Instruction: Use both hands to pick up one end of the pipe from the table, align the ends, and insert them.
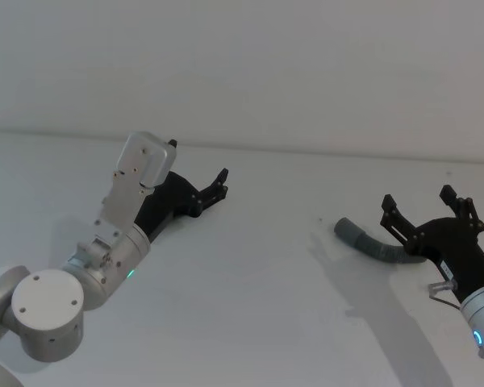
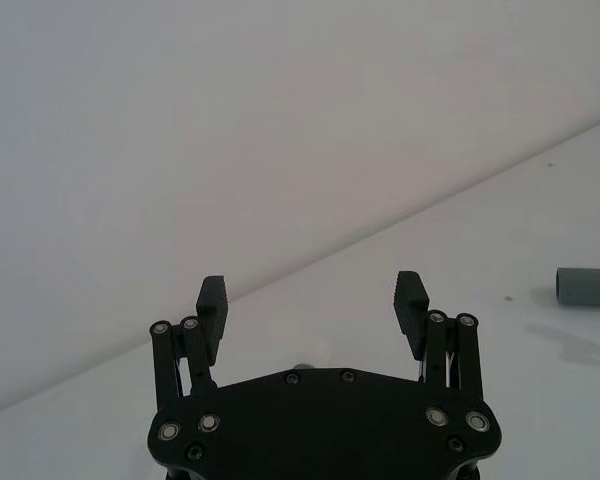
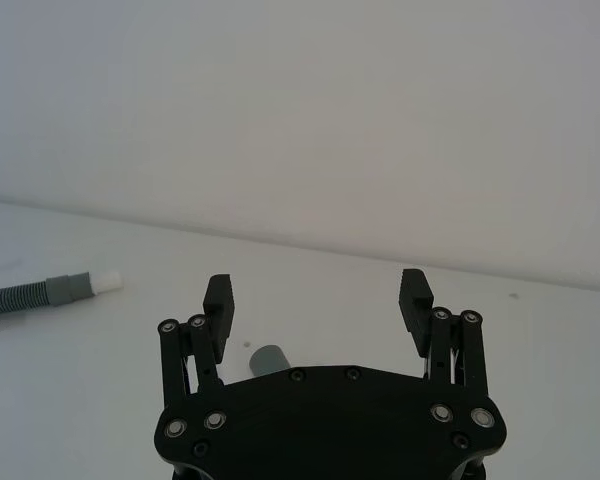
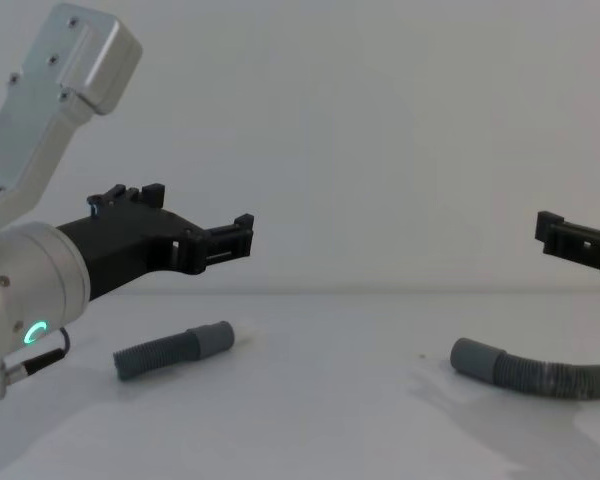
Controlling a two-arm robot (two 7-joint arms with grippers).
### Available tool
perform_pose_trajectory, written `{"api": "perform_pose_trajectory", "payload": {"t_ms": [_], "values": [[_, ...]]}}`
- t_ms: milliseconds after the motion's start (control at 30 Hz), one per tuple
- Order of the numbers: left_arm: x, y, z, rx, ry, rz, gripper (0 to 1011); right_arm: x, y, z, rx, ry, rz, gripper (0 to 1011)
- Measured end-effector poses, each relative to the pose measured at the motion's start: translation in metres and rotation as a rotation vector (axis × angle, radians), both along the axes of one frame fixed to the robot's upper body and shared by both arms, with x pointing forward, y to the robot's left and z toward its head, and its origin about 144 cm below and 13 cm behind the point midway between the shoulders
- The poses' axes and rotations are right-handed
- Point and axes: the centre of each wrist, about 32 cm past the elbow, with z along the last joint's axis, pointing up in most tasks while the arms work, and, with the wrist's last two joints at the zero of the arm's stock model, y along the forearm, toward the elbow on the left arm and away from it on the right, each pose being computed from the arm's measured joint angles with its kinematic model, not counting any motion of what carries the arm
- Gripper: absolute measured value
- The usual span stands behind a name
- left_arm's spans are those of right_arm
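The pipe lies on the white table (image 1: 250,306) in two pieces. The short ribbed piece (image 4: 160,353) lies at the left with its smooth grey end (image 4: 212,338) pointing right; from the right wrist view this end (image 3: 66,289) has a white tip. The longer curved piece (image 4: 545,378) lies at the right, its cuff end (image 4: 475,357) pointing left. My left gripper (image 1: 218,184) hovers open above the short piece. Above the longer piece (image 1: 369,242), my right gripper (image 1: 418,200) is open, and the cuff (image 3: 268,358) shows just below its fingers.
A white wall (image 1: 242,64) rises behind the table's far edge. Bare table lies between the two pipe pieces and in front of them.
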Motion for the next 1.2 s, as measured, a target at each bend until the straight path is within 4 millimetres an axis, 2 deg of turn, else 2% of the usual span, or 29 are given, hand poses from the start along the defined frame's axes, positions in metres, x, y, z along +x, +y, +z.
{"api": "perform_pose_trajectory", "payload": {"t_ms": [1200], "values": [[0.0000,0.0000,0.0000,0.000,0.000,0.000,1001,0.0000,0.0000,0.0000,0.000,0.000,0.000,1001]]}}
